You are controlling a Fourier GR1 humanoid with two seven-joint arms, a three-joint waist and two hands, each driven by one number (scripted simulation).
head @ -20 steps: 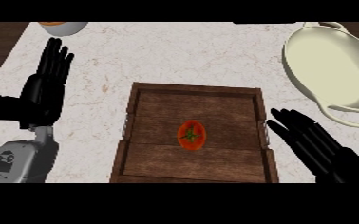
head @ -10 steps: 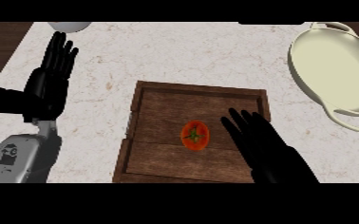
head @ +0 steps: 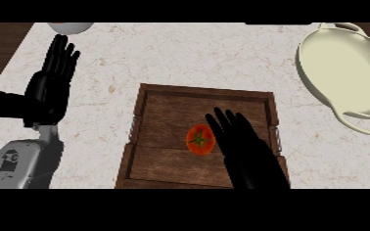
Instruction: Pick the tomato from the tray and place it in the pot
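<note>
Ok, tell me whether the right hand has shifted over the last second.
Yes. The right hand has moved leftward, from outside the tray's right edge to over it, beside the tomato.

The right hand (head: 242, 144) has swung in from the tray's (head: 155, 127) 3 o'clock rim. Its straight fingers now lie over the boards just beside the tomato (head: 200, 140).

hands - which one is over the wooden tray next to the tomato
The right hand, its straight fingers just right of the tomato above the tray. The left hand rests open over the counter, left of the tray.
</note>
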